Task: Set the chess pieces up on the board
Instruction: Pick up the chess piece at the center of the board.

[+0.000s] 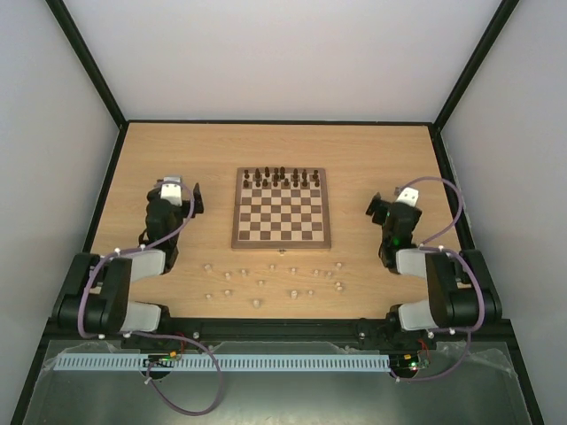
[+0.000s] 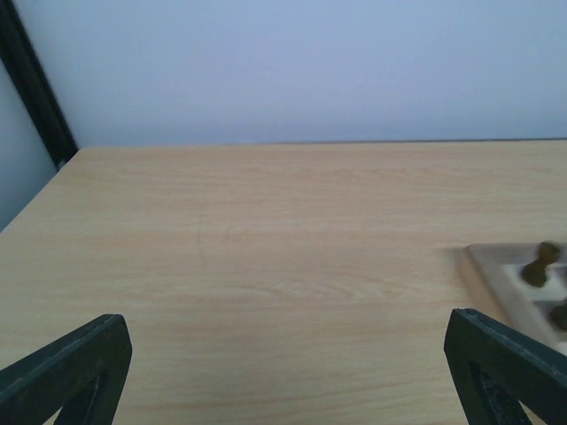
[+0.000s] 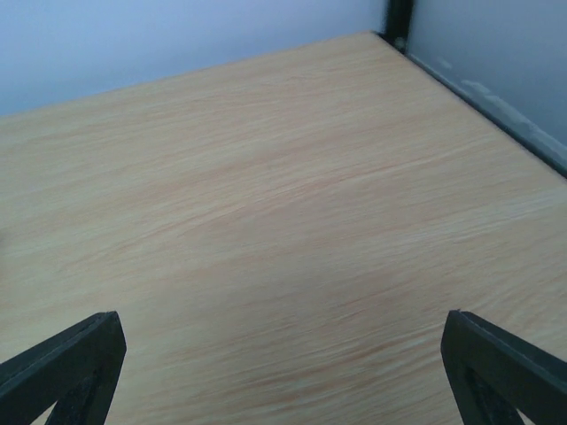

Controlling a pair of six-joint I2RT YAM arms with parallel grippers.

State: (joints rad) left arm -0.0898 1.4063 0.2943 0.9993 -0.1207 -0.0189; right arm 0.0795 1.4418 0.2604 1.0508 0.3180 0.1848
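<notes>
The board (image 1: 282, 211) lies in the middle of the table, dark brown pieces (image 1: 282, 175) lined along its far rows. Several pale beige chess pieces (image 1: 270, 281) lie scattered on the table in front of the board's near edge. My left gripper (image 1: 182, 197) moves above the table left of the board, open and empty. My right gripper (image 1: 385, 209) moves above the table right of the board, also open and empty. In the left wrist view the gripper (image 2: 288, 376) has its fingertips (image 2: 75, 363) wide apart over bare wood, and the board's corner (image 2: 509, 279) shows at the right. The right gripper (image 3: 283, 376) sees only tabletop.
The wooden table (image 1: 221, 150) is walled by pale panels with black frame posts (image 1: 89, 62) at the back corners. Cables loop around both arm bases (image 1: 115, 297) at the near edge. A perforated rail (image 1: 221, 361) runs below them.
</notes>
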